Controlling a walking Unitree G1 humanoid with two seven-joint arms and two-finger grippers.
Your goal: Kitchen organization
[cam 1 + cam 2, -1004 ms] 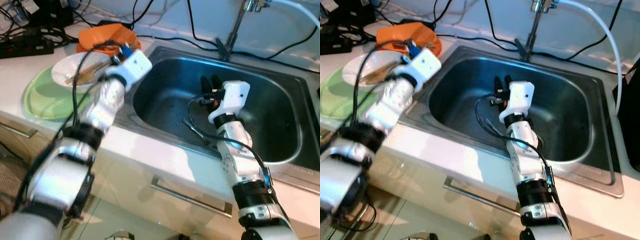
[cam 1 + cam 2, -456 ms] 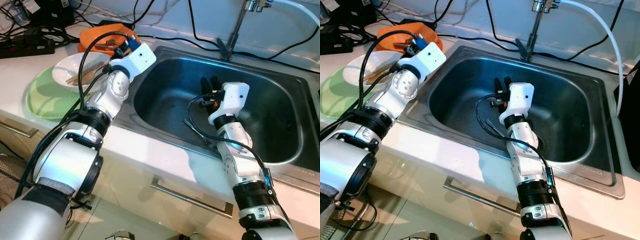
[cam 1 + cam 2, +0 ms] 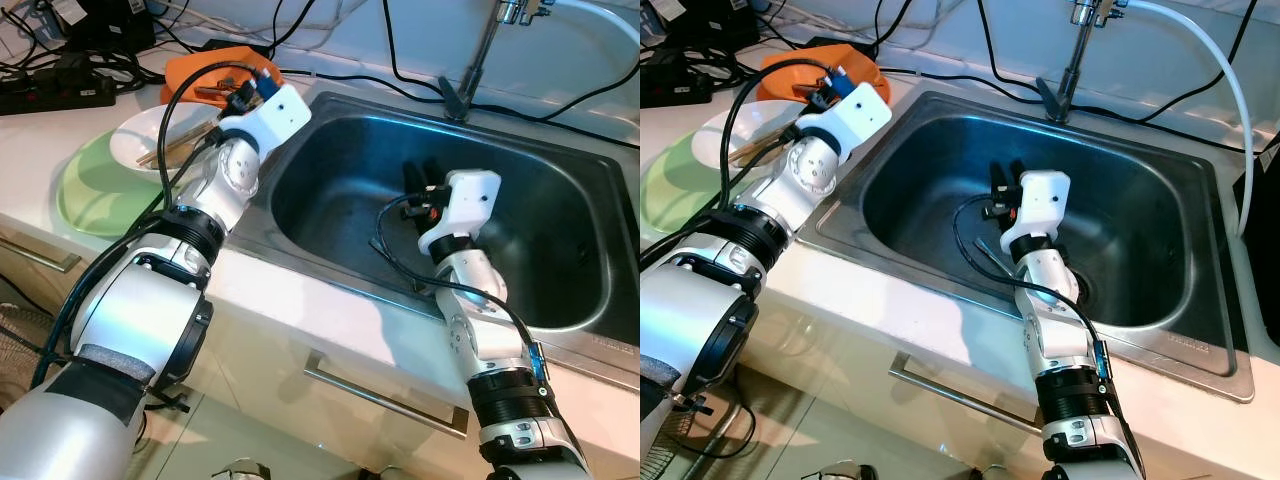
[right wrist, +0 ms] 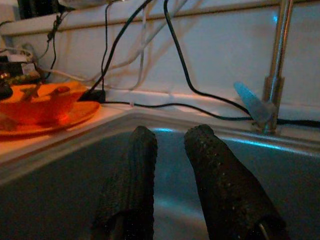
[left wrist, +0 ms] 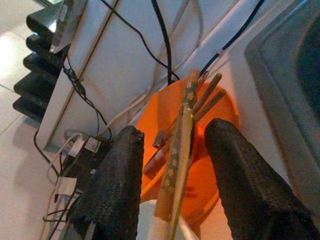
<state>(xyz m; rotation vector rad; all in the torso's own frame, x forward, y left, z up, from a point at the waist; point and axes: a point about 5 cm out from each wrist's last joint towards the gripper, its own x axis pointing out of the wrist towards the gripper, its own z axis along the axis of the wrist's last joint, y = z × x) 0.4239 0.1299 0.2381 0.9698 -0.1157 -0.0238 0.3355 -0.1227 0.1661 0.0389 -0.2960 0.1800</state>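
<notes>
A pair of wooden chopsticks [image 5: 182, 150] lies across the white bowl [image 3: 135, 140] on the counter left of the sink, with its tips reaching over the orange plate [image 3: 190, 72]. My left gripper [image 5: 170, 132] hovers over that spot, open, its black fingers [image 5: 117, 190] on either side of the chopsticks without pressing them. The white bowl stands on a green plate [image 3: 85, 190]. My right gripper [image 3: 418, 178] hangs inside the steel sink [image 3: 340, 200], its fingers [image 4: 137, 170] a narrow gap apart with nothing between them.
A faucet [image 3: 480, 50] rises behind the sink, with black cables and a white hose around it. A black power strip [image 3: 50, 90] lies at the back left of the counter. Below the counter edge is a cabinet drawer handle [image 3: 385, 395].
My left arm has moved only slightly, keeping the gripper over the chopsticks near the orange plate. The right arm has stayed in the sink. The camera shifted slightly.
</notes>
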